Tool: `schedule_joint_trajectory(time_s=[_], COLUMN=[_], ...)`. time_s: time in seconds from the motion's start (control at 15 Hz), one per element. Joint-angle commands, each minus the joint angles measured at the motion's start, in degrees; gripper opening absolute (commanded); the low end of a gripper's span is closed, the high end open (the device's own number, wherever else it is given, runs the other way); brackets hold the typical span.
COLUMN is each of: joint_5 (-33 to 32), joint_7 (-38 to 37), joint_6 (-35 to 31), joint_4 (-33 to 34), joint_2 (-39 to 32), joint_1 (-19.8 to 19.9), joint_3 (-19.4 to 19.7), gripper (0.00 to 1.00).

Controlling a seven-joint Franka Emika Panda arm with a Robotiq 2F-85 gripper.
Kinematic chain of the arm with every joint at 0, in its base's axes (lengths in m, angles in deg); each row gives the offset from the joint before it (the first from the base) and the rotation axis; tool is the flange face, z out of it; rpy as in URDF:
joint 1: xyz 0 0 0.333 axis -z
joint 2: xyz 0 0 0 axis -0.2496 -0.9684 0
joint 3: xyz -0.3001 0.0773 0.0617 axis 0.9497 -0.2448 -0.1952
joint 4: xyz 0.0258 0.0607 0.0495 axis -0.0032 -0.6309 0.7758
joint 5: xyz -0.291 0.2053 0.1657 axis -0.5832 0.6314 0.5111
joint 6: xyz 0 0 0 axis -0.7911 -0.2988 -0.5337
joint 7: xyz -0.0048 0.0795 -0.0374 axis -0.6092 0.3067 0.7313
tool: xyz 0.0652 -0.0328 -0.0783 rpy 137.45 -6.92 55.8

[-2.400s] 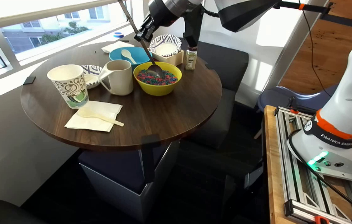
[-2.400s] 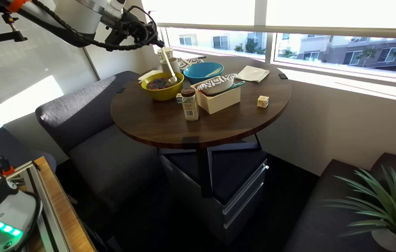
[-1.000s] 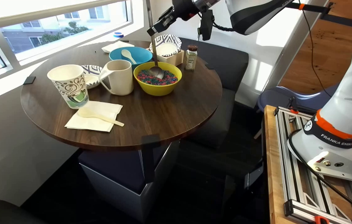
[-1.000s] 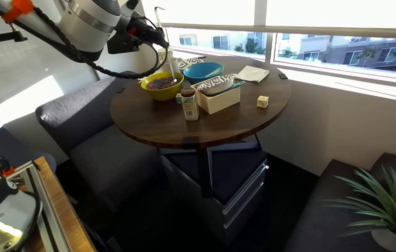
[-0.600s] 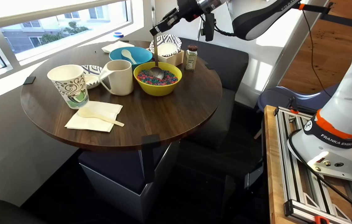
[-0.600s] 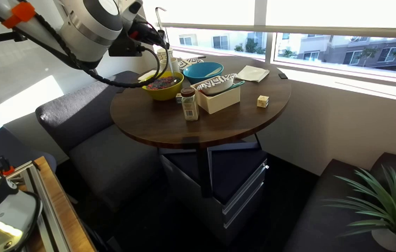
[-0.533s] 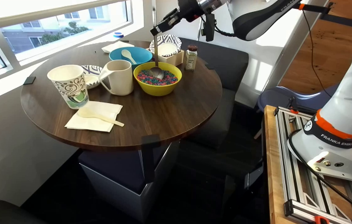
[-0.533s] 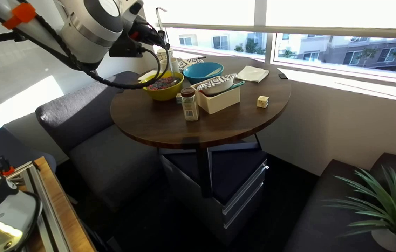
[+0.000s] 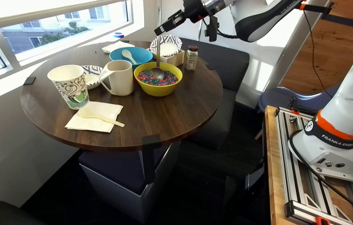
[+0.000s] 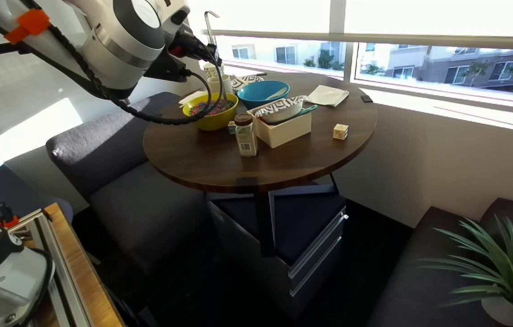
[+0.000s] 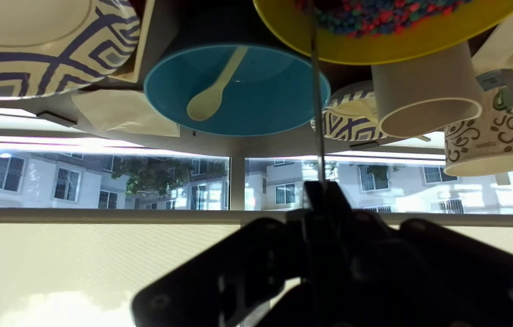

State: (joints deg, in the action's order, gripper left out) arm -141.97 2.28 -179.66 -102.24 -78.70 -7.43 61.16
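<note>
Inside a yellow bowl [image 9: 158,91], shiny metal spoon [image 9: 157,73], nearly upright, long hooked handle [image 10: 209,30], tool [image 9: 159,30] gripping it

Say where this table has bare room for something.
Free: between the napkin under a spoon and the yellow bowl; between the wooden box and the lone block. Crowded: around the yellow bowl, ladle inside, mug and blue bowl close by.

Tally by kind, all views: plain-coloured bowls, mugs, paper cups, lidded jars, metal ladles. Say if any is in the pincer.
Plain-coloured: 2, the yellow bowl and the blue bowl
Mug: 1
Paper cup: 1
Lidded jar: 1
Metal ladle: 1, its handle held in the pincer
Total: 6
</note>
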Motion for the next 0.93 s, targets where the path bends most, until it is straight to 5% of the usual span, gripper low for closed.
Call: schedule_joint_trajectory(time_s=[0.0,0.87], joint_5=[-3.70,-14.26], joint_7=[-4.77,-24.14], joint_6=[-2.29,-10.71], joint_4=[-1.26,3.33], joint_2=[-2.14,-6.25], joint_1=[1.01,5.51], joint_3=[1.03,3.70], gripper=[0.01,0.01])
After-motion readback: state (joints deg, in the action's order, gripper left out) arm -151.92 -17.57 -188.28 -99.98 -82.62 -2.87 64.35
